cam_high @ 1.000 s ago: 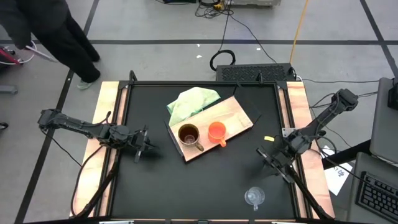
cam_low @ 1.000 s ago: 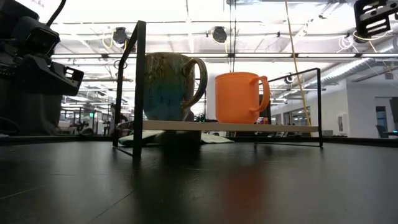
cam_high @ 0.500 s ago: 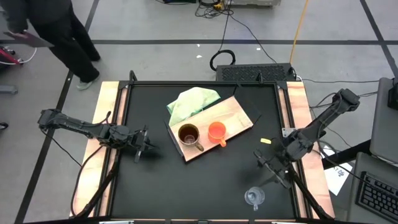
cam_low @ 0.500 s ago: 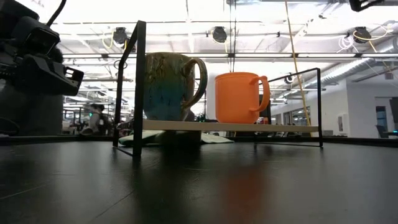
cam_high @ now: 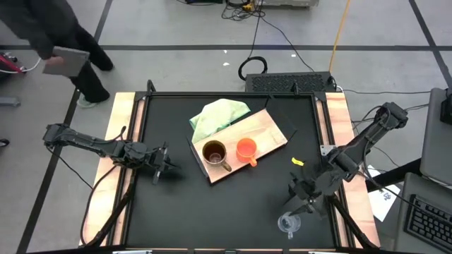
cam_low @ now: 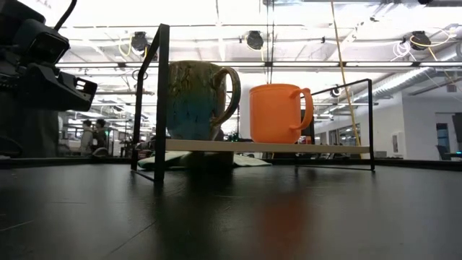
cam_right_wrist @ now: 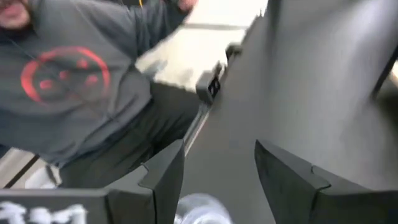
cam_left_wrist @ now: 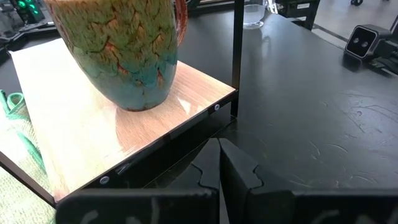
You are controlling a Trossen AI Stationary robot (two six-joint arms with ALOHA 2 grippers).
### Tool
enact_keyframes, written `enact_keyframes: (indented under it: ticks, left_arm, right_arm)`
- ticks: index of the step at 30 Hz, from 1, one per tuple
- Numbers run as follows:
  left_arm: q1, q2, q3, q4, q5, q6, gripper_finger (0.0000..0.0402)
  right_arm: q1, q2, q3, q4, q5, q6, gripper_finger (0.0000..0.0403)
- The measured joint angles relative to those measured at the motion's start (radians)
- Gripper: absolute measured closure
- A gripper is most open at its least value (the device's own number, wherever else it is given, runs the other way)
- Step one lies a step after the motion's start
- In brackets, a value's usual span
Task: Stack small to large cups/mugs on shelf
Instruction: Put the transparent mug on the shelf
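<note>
My right pincer point(cam_high: 299, 200) hangs over the near right part of the black table point(cam_high: 233, 204), fingers spread wide and gripping nothing, just beside the small clear glass cup point(cam_high: 288, 224), which stands alone on the table, well apart from the shelf; in the right wrist view the cup point(cam_right_wrist: 202, 210) sits low between my two dark fingers point(cam_right_wrist: 163, 173); my left pincer point(cam_high: 164, 166) waits on the table's left side, clenched on nothing, near the shelf corner; the flat light-brown wooden shelf board point(cam_high: 272, 129) sits mid-table on a dark frame; the brown glazed mug with a handle point(cam_high: 215, 153) and the orange handled cup point(cam_high: 246, 149) stand upright side by side on it, apart; a light green cloth point(cam_high: 216, 114) lies partly under the board's far end; a person point(cam_high: 49, 28) stands beyond the table's far left corner.
</note>
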Motion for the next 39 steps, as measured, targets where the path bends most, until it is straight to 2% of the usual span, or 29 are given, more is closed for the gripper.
enact_keyframes:
  ticks: [6, 17, 23, 35, 39]
  left_arm:
    - [0.0, 0.0, 0.0, 0.0, 0.0, 0.0, 0.0396]
    - [0.0, 0.0, 0.0, 0.001, 0.0, 0.004, 0.0396]
    - [0.0, 0.0, 0.0, 0.001, 0.0, 0.002, 0.0396]
    - [0.0, 0.0, 0.0, 0.001, 0.0, 0.003, 0.0396]
    - [0.0, 0.0, 0.0, 0.001, 0.0, 0.004, 0.0396]
  right_arm:
    - [0.024, 0.068, 0.072, -0.17, 0.0, 0.167, 0.0213]
    - [0.026, 0.157, 0.075, -0.355, -0.013, 0.399, 0.0213]
    - [0.026, 0.185, 0.075, -0.333, -0.061, 0.454, 0.0213]
    - [0.026, 0.255, 0.075, -0.348, -0.072, 0.481, 0.0213]
    - [0.026, 0.29, 0.075, -0.348, -0.121, 0.503, 0.0213]
